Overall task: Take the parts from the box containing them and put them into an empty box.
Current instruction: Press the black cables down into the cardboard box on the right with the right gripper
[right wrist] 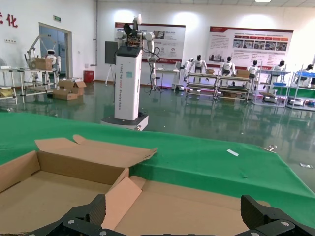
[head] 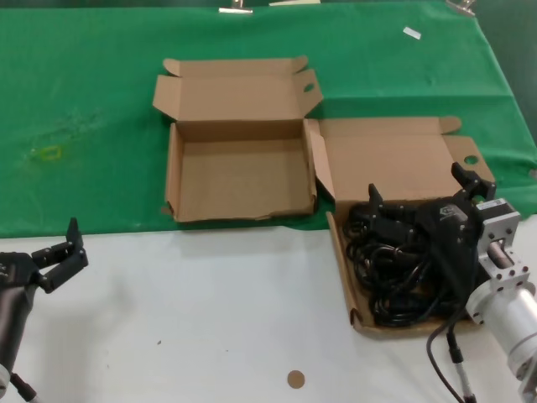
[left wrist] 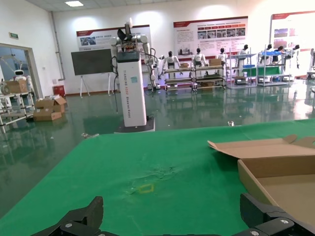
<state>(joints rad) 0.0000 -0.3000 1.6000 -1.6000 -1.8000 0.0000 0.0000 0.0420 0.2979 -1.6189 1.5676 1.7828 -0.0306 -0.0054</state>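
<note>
Parts (head: 394, 269): coiled inside the box containing them (head: 344, 269), at 4 o'clock.
Empty box (head: 239, 180): centre, lid raised.
Right gripper (head: 424, 189): fingers apart above the cables.
Left gripper (head: 63, 252): fingers apart, 8 o'clock, idle.

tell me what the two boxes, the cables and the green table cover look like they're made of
Both boxes, the empty box and the box containing them, look like plain brown corrugated cardboard: matte, with folded flaps and raw cut edges. The parts are black cables that seem rubber- or plastic-coated, with a slight sheen on the loops. The green cover looks like matte cloth or felt, faintly creased; which one is unclear.
</note>
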